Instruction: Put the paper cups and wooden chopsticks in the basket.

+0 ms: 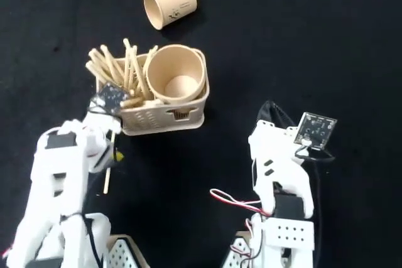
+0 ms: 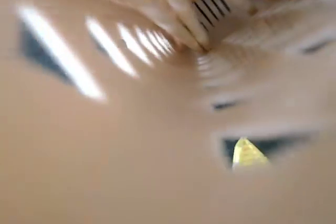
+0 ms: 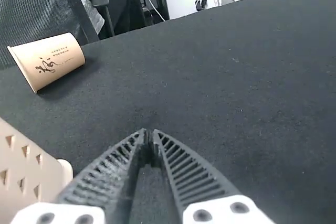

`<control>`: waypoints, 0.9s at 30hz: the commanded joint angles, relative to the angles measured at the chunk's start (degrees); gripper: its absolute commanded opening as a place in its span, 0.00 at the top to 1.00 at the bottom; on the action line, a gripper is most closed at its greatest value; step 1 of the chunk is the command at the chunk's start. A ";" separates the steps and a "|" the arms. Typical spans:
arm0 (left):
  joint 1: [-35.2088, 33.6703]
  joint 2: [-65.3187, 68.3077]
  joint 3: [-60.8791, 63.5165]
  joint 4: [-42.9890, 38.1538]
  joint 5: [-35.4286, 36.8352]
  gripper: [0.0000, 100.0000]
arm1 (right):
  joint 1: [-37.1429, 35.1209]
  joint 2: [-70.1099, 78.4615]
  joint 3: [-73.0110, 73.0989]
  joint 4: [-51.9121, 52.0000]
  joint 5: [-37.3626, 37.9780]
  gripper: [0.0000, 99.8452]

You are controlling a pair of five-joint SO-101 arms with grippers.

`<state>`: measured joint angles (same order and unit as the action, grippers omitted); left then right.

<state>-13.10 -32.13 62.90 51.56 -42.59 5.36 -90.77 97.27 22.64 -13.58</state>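
The right arm's jaws are pressed together with nothing between them, their tips low over the black surface (image 1: 314, 48) and pointing towards its far edge. They sit out in front of the right arm (image 1: 279, 161), to the right of the basket (image 1: 160, 117) and apart from it; from that wrist, a pale corner of the basket (image 3: 21, 171) shows just beside them. The left arm's jaws are right up against the near left corner of the basket, and how they stand I cannot tell: from that wrist there is a blurred stretch of slotted basket wall (image 2: 131, 171) with a small yellow bit (image 2: 247, 153) showing against it. The left arm (image 1: 63, 174) leans in from the near left. One loose chopstick (image 1: 107, 171) shows alongside it, in front of the basket and pointing back towards the arm bases; whether it lies on the surface or is held, I cannot say. A bundle of chopsticks (image 1: 119, 67) stands tilted in the left part of the basket, fanning out over its rim. One paper cup (image 1: 176, 73) stands upright in the right part, mouth up, touching the sticks. The other paper cup (image 1: 169, 5) lies on its side on the surface beyond the basket, near the far edge, its mouth turned to the left. From the right wrist, that fallen cup (image 3: 47, 66) is well ahead of the jaws, with a mesh chair (image 3: 31, 9) behind it.
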 commanded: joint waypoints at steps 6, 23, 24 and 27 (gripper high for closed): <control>-1.71 -17.58 5.58 0.35 6.95 0.71 | 0.18 -0.92 -0.13 0.35 -0.26 0.98; -2.07 -45.10 -4.88 13.98 25.67 0.71 | 0.18 -0.92 -0.13 0.53 -0.26 0.98; -2.59 -46.33 -5.41 16.70 25.67 0.71 | 0.18 -0.92 -0.13 0.53 -0.26 0.98; -5.76 -48.18 -5.49 21.89 25.23 0.71 | 0.18 -0.92 -0.13 0.62 -0.26 0.98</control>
<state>-15.47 -77.67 60.44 67.47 -17.27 5.36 -90.77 97.27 22.99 -13.58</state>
